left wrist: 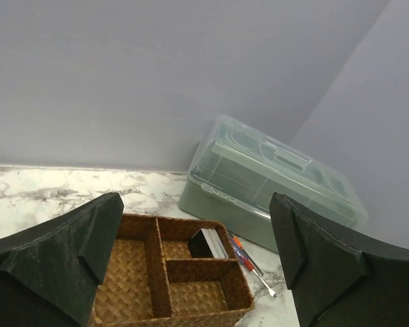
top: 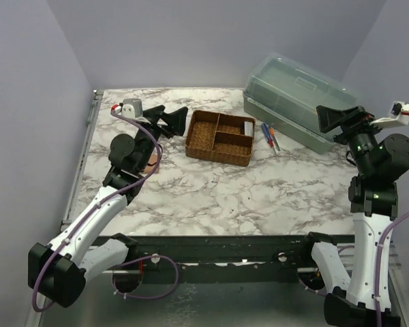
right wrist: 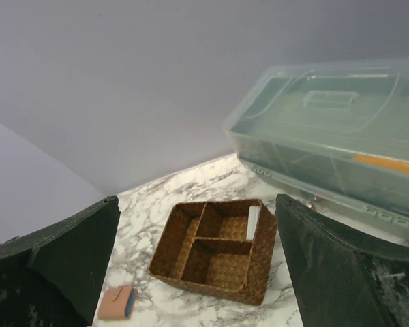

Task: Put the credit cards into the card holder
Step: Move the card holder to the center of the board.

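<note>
My left gripper [top: 169, 120] gaped wide, empty, my right gripper [top: 335, 117] likewise, small tan leather card holder [right wrist: 117, 302] untouched, eight o'clock of brown woven tray [right wrist: 211, 286]

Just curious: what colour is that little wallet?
The wallet is tan with a bluish edge; clearest in right wrist view.

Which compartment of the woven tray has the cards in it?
The small back compartment nearest the green box: the cards stand on edge at its end. The other two hold nothing visible.
</note>
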### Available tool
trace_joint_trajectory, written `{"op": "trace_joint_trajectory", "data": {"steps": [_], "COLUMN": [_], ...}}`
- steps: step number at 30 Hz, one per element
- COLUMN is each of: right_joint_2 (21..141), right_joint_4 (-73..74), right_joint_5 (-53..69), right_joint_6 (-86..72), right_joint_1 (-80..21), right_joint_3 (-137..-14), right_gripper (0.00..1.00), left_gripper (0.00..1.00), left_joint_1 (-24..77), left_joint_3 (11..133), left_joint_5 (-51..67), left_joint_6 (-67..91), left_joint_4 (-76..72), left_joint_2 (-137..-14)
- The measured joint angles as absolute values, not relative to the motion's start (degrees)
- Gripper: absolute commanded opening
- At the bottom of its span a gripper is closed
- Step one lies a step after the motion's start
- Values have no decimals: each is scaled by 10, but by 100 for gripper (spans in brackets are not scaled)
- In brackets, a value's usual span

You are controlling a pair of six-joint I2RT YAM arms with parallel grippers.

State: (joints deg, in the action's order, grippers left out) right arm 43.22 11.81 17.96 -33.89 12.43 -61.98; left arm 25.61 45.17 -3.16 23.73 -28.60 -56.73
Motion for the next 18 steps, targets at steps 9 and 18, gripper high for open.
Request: {"op": "trace_joint_trajectory", "data": {"steps": [9, 18], "right_joint_2": [438, 449], "right_joint_4": [95, 14], "right_joint_5": [244, 322], "right_joint_6": [-367, -411], "right_joint_1": [124, 124], "right_joint_3": [-543, -495], "right_gripper": [100, 100], "left_gripper": [99, 99], "left_joint_1": [256, 210], "left_joint_3": [498, 541], "left_joint_5": [-62, -120], "left_joint_6": [303, 431], "left_joint_4": [-201, 37], "left_joint_2": [-654, -635]}}
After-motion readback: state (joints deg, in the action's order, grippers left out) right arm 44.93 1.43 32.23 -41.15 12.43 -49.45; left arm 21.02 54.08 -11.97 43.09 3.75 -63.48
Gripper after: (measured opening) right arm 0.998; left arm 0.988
